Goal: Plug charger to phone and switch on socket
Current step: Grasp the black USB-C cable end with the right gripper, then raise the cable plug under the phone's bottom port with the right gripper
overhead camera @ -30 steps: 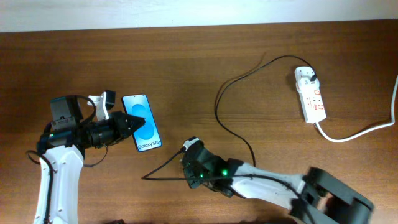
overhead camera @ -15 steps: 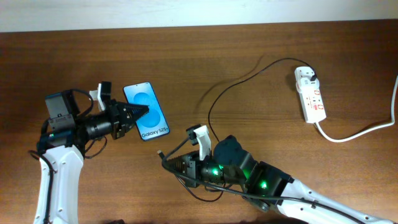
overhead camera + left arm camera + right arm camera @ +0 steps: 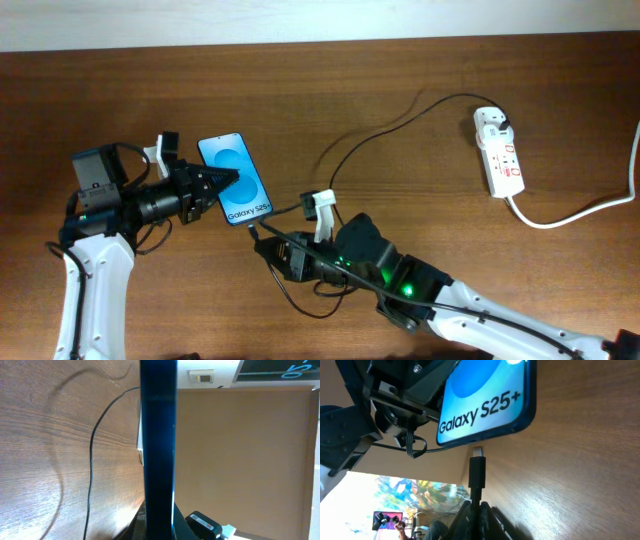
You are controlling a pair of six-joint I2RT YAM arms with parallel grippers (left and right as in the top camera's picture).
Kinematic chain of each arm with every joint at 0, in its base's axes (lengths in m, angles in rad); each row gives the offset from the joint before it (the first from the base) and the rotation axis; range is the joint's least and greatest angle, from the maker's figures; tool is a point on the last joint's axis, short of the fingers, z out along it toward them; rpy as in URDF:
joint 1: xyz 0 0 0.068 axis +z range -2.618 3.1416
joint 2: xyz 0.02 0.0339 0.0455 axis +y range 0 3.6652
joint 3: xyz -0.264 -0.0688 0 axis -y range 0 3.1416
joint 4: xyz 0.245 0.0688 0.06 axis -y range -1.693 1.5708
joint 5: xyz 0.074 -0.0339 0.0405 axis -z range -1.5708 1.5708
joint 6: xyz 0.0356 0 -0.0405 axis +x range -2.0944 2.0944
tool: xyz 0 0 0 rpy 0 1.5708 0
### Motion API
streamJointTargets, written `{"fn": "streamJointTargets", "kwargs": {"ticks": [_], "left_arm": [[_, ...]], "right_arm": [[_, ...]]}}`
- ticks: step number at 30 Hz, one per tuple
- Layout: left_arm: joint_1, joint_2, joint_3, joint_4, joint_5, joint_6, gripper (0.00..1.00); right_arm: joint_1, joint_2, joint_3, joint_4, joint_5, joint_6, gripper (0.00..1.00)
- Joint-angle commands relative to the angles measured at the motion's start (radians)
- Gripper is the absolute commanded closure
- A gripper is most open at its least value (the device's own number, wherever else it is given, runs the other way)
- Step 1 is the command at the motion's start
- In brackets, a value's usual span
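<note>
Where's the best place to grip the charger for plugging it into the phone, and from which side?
Pinch the charger right behind its stiff black connector, where the right gripper has it. Come at the phone from its bottom edge, in line with the metal tip; farther back the thin cable would likely buckle.

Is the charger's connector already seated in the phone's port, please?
No, the charger tip shows bare metal just short of the phone at its bottom edge.

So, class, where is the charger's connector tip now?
In the right wrist view the connector tip sits just below the bottom edge of the phone, held by the right gripper.
</note>
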Motion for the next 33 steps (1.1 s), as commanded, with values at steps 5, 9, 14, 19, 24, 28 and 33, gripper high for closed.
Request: {"fn": "streamJointTargets", "kwargs": {"ticks": [5, 9, 14, 19, 24, 28, 33], "left_arm": [[0.004, -0.004, 0.021, 0.006, 0.027, 0.002, 1.00], [0.004, -0.004, 0.021, 0.006, 0.027, 0.002, 1.00], [0.004, -0.004, 0.021, 0.006, 0.027, 0.002, 1.00], [0.004, -0.004, 0.021, 0.006, 0.027, 0.002, 1.00], [0.004, -0.004, 0.021, 0.006, 0.030, 0.002, 1.00], [0.004, -0.004, 0.021, 0.006, 0.030, 0.002, 1.00], [0.004, -0.004, 0.021, 0.006, 0.030, 0.001, 1.00]], "right_arm": [[-0.004, -0.009, 0.009, 0.011, -0.054, -0.011, 0.96], [-0.004, -0.035, 0.009, -0.026, -0.020, -0.037, 0.96], [-0.005, -0.051, 0.009, -0.026, 0.010, -0.038, 0.96], [-0.012, -0.056, 0.009, -0.030, 0.027, -0.037, 0.96], [-0.012, -0.056, 0.009, -0.030, 0.075, -0.037, 0.96], [-0.012, -0.053, 0.009, -0.031, 0.093, -0.037, 0.96], [-0.010, -0.034, 0.009, -0.031, 0.084, -0.037, 0.96]]}}
